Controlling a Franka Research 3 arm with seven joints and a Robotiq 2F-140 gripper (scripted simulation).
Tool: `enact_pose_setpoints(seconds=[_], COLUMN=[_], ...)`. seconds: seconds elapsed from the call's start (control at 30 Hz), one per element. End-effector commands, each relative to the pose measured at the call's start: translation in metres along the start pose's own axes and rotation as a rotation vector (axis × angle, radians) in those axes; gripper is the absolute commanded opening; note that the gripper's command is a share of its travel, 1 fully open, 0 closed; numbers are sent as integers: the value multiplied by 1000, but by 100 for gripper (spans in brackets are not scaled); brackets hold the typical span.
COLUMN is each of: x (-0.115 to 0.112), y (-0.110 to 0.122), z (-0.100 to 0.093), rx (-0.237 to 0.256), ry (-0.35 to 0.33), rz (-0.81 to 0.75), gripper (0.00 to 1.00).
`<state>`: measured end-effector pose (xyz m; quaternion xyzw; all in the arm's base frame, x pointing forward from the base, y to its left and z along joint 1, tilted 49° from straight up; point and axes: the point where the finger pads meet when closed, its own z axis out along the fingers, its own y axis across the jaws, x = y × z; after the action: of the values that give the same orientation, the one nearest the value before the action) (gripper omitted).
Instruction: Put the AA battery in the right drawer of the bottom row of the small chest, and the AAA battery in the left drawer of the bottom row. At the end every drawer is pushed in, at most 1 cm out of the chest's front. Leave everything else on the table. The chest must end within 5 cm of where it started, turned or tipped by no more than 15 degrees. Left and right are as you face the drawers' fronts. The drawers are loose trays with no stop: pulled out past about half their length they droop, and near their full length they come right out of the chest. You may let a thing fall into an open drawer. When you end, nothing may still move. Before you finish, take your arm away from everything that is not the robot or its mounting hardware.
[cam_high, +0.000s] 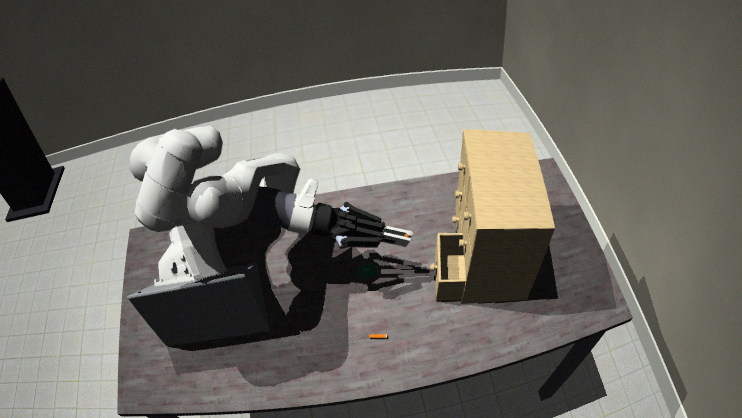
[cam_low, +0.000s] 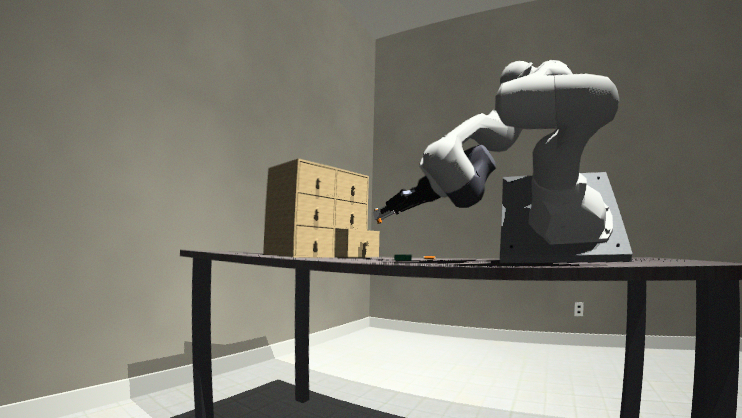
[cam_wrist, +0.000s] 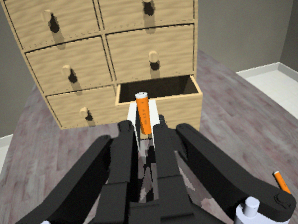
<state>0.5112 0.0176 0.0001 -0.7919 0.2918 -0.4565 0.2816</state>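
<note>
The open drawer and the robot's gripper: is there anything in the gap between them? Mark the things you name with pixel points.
Only the orange battery (cam_high: 408, 235) (cam_low: 379, 220) (cam_wrist: 143, 113), jutting from the gripper (cam_high: 408, 235) (cam_low: 378, 215) (cam_wrist: 144, 111) toward the open drawer (cam_high: 455, 267) (cam_low: 371, 239) (cam_wrist: 187, 113); the top view shows nothing else there.

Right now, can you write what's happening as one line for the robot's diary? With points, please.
fingers (cam_high: 410, 236) (cam_low: 378, 215): shut on orange battery (cam_high: 408, 235) (cam_low: 379, 220) (cam_wrist: 143, 114) | bottom-right drawer (cam_high: 450, 290) (cam_low: 372, 239) (cam_wrist: 187, 111): open | other orange battery (cam_high: 378, 336) (cam_low: 429, 257) (cam_wrist: 282, 182): on table (cam_high: 405, 373) (cam_low: 467, 267) (cam_wrist: 240, 130)
</note>
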Motion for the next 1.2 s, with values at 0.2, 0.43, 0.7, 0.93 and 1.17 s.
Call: enact_pose_setpoints(seconds=[0.2,0.43,0.7,0.93,1.17], x=[5,15,22,28,32], y=[-1,-1,-1,-1,-1], z=[29,56,76,95,106], rx=[3,3,3,3,3], ry=[-14,-14,-14,-14,-14], rz=[14,14,14,14,14], gripper=[6,6,6,6,6])
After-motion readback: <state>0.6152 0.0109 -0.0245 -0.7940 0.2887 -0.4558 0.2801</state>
